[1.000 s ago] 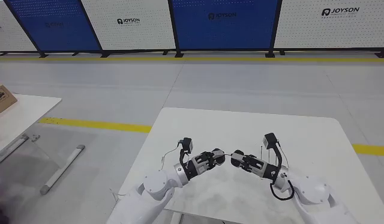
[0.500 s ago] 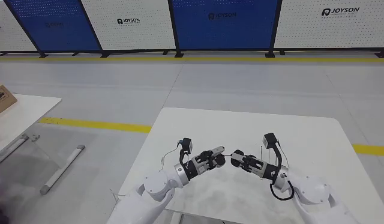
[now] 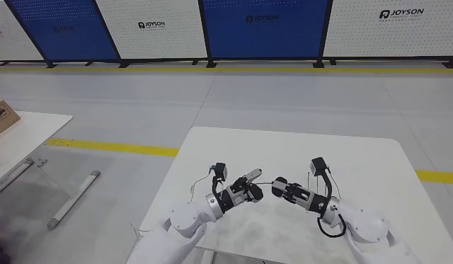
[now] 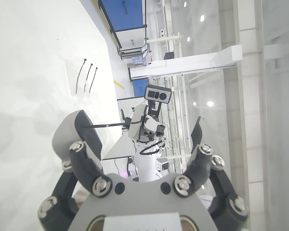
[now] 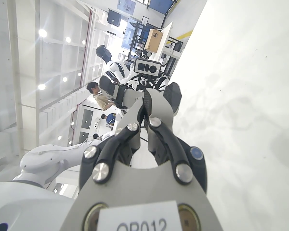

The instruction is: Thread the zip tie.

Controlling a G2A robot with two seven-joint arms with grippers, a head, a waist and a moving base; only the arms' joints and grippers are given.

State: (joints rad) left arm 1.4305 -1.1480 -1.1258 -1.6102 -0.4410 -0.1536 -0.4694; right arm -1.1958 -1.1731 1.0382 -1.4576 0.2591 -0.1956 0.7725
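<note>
A thin black zip tie (image 4: 106,125) sticks out level from my right gripper (image 4: 132,122), which is shut on its head end. In the top view the zip tie (image 3: 264,184) spans the small gap between the two grippers above the white table (image 3: 297,151). My left gripper (image 3: 252,182) faces it, open, with the strap's free tip at one of its fingers (image 4: 86,131); the other finger (image 4: 197,133) stands well apart. From the right wrist, my right gripper (image 5: 142,105) has its jaws pressed together, and the left gripper's fingers (image 5: 173,92) are spread beyond it.
Three spare black zip ties (image 4: 86,79) lie side by side on a clear sheet on the table, away from both grippers. The table's edge (image 4: 110,49) runs past them, with floor and blue panels (image 3: 265,20) beyond.
My left gripper has opened and let go of the strap, drawing back slightly. The right gripper keeps hold of the zip tie in the same place.
</note>
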